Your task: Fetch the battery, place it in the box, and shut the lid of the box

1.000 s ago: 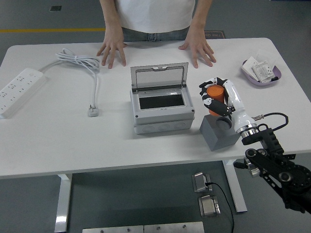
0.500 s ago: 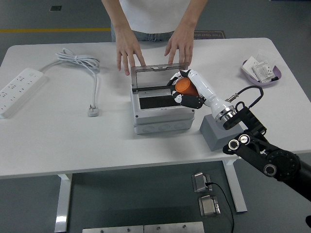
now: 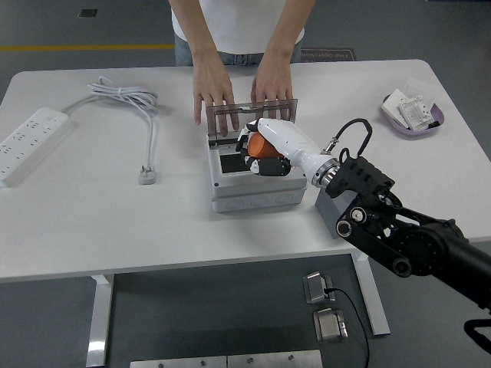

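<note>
Status from my end: fetch looks done, placement in progress, lid not yet closed.

Right hand [image 3: 265, 146] has its fingers wrapped around the orange battery [image 3: 258, 144] and sits right over the open mouth of the grey box [image 3: 253, 192], mid-bench. Battery is still held above the opening, not in the box yet. No release yet as far as I can see. Left arm isn't visible.

Lid [image 3: 249, 116] is transparent, hinged on the far side, standing up. The person at the far edge has both hands [image 3: 212, 90] behind that lid, seen through it, apparently holding it or about to tip it. So the lid step may end up shared; my judgement only.

Left to do: let go of the battery inside, pull the hand clear, bring the lid down.

Containers:
- grey box: dark interior, the battery and my fingers above the opening; rest hidden by the hand.
- purple dish [image 3: 433, 123], far right corner: holds a few small white packets.
- grey block [image 3: 337, 211], just right of the box, partly under my forearm: can't see its top.

Power strip [image 3: 31, 142] and its cable along the left side, not involved.
</note>
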Controlling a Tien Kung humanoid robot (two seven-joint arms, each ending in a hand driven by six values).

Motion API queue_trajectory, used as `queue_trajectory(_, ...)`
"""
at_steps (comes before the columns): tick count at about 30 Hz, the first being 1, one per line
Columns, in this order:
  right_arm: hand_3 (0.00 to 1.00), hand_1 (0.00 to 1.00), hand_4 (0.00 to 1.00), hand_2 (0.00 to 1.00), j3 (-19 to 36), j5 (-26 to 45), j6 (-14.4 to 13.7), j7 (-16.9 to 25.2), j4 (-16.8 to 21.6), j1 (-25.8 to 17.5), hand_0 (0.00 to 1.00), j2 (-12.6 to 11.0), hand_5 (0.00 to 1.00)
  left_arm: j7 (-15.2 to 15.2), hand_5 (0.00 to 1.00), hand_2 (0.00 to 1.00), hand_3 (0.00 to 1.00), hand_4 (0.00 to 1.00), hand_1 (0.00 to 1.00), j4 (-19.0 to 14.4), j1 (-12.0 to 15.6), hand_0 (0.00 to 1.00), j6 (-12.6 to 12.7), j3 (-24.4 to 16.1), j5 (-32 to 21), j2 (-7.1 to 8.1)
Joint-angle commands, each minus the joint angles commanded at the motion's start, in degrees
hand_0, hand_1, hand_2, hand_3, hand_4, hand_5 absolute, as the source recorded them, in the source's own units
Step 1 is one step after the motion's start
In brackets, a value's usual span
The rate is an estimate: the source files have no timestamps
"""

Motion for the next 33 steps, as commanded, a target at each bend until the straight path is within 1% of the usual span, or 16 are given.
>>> queue_trajectory(5, 0.202, 0.198, 0.002, 0.235, -4.3, -0.6, 0.4, -0.6, -3.0, 3.9, 0.196, 1.3, 0.002, 0.1, 0.222, 0.727, 0.649, 0.644, 0.739, 0.0, -0.2, 0.654, 0.0, -0.2, 0.4, 0.09)
queue_trajectory(11, 0.195, 0.197, 0.002, 0.234, -9.7, 1.0, 0.2, -0.1, -9.0, 8.7, 0.196, 3.3, 0.002, 0.2, 0.223, 0.728, 0.649, 0.643, 0.739, 0.0, -0.5, 0.654, 0.0, -0.6, 0.9, 0.28)
queue_trajectory(15, 0.195, 0.197, 0.002, 0.234, -12.9, 2.9, -0.9, 1.4, -13.5, 11.4, 0.196, 4.7, 0.002, 0.4, 0.223, 0.728, 0.649, 0.643, 0.739, -0.1, -0.6, 0.654, 0.0, -0.9, 1.3, 0.34)
queue_trajectory(20, 0.194, 0.197, 0.002, 0.236, -17.0, 5.6, -2.5, 3.3, -18.4, 14.0, 0.199, 5.6, 0.002, 0.4, 0.223, 0.727, 0.649, 0.643, 0.738, -0.1, -0.7, 0.654, 0.0, -1.0, 1.6, 0.4)
queue_trajectory(24, 0.192, 0.197, 0.002, 0.237, -18.6, 7.1, -2.9, 3.7, -20.3, 15.0, 0.199, 5.7, 0.002, 0.4, 0.223, 0.727, 0.649, 0.643, 0.738, -0.1, -0.8, 0.654, 0.0, -1.0, 1.5, 0.45)
queue_trajectory(33, 0.192, 0.197, 0.002, 0.237, -18.9, 9.1, -3.2, 4.1, -21.9, 14.8, 0.199, 5.8, 0.002, 0.5, 0.222, 0.727, 0.649, 0.642, 0.738, -0.1, -0.8, 0.654, 0.0, -1.2, 1.8, 0.44)
